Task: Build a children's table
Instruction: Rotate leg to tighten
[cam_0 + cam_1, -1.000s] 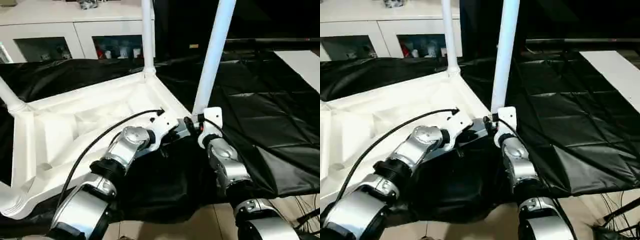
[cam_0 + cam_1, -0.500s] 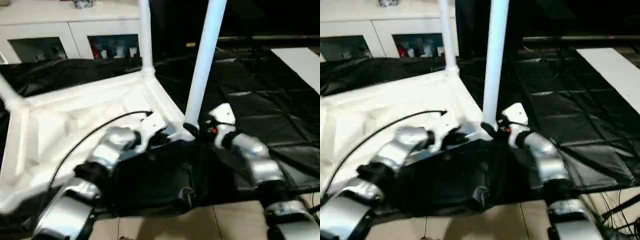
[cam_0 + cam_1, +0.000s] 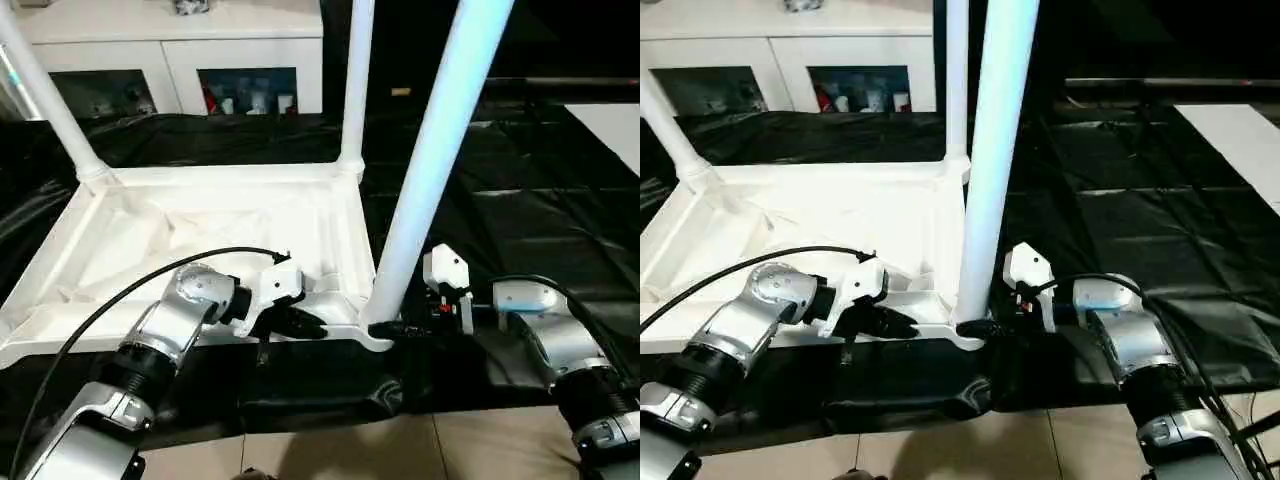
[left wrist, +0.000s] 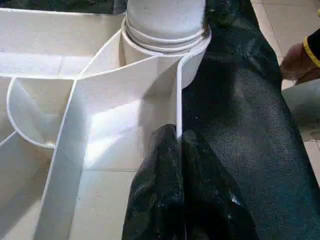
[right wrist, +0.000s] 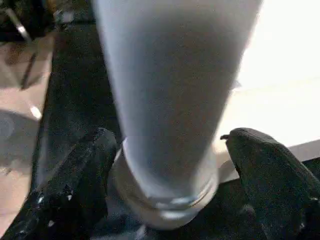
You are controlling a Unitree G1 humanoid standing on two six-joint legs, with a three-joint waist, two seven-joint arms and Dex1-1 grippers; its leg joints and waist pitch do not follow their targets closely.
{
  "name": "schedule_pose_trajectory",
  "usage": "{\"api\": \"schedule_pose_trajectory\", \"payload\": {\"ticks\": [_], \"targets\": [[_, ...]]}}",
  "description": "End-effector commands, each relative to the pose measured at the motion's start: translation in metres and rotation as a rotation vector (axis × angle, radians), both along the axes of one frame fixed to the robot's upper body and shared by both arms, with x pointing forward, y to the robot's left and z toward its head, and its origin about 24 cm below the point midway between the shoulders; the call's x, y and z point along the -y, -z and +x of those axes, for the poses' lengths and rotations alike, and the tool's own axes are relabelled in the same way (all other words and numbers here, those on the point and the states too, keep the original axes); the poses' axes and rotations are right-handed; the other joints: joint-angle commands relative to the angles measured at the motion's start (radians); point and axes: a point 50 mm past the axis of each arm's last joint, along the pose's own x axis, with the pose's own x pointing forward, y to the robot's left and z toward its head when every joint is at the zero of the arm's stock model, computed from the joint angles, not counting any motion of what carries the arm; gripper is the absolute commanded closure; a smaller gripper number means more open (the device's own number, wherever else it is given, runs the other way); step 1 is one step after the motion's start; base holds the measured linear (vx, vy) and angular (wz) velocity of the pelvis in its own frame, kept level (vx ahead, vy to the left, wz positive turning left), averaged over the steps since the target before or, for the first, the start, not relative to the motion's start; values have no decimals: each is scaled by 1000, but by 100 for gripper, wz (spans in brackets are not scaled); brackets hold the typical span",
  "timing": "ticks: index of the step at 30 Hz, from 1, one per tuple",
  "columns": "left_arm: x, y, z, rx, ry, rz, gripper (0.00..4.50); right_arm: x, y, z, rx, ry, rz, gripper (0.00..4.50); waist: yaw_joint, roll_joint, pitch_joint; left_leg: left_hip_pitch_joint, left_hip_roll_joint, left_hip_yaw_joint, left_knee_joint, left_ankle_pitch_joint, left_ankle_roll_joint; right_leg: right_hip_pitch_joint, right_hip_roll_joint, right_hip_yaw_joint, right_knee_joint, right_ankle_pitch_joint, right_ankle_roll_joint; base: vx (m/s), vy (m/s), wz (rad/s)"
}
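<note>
The white tabletop (image 3: 200, 220) lies upside down on a black sheet with three white legs standing up from its corner sockets. The near right leg (image 3: 430, 190) rises in front of me. My left gripper (image 3: 305, 325) is shut on the tabletop's near rim, just left of that corner; in the left wrist view its fingers (image 4: 160, 165) pinch the thin rim wall below the leg's socket (image 4: 165, 35). My right gripper (image 5: 169, 137) stands open around the base of the near right leg, its fingers (image 5: 75, 185) apart from the leg on both sides.
A white cabinet (image 3: 180, 60) with glass doors stands behind the tabletop. The black sheet (image 3: 520, 180) spreads out to the right, with a white panel (image 3: 610, 125) at its far right. Floor tiles (image 3: 450, 450) begin at the sheet's near edge. A person's hand (image 4: 300, 60) shows beside the sheet.
The camera has shifted. My right forearm has swung out to the right and its fingers have spread wider at the leg's base. My left gripper has kept its grip on the rim.
</note>
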Motion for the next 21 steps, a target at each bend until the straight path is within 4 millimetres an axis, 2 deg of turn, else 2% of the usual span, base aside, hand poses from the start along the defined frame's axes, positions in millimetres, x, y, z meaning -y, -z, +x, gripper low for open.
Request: {"api": "schedule_pose_trajectory", "payload": {"ticks": [1, 5, 10, 11, 21], "targets": [[3, 2, -5, -29, 40, 5, 450, -2, 1, -4, -22, -50, -11, 61, 1, -13, -62, 21, 42, -17, -67, -260, 49, 42, -49, 31, -63, -192, -252, 0, 0, 0], [3, 2, -4, -25, 36, 5, 450, -4, 3, -7, -26, -63, -11, 61, 3, -13, -65, 19, 41, -15, -60, -209, 76, 42, -48, 29, -57, -123, -268, 0, 0, 0], [4, 1, -3, -16, 30, 5, 450, -6, 3, -1, -15, -18, 5, 61, 3, -11, -63, 20, 42, -16, -63, -234, 66, 41, -49, 28, -61, -174, -263, 0, 0, 0], [4, 1, -3, -15, 29, 6, 450, -7, 3, 0, -13, -16, 9, 87, 3, -11, -63, 21, 42, -16, -63, -235, 63, 41, -49, 29, -61, -172, -262, 0, 0, 0], [2, 1, -4, -21, 29, 14, 450, -9, 6, 0, -19, -6, 8, 155, 5, -12, -65, 19, 40, -16, -59, -208, 73, 44, -49, 28, -55, -132, -268, 0, 0, 0]]}}
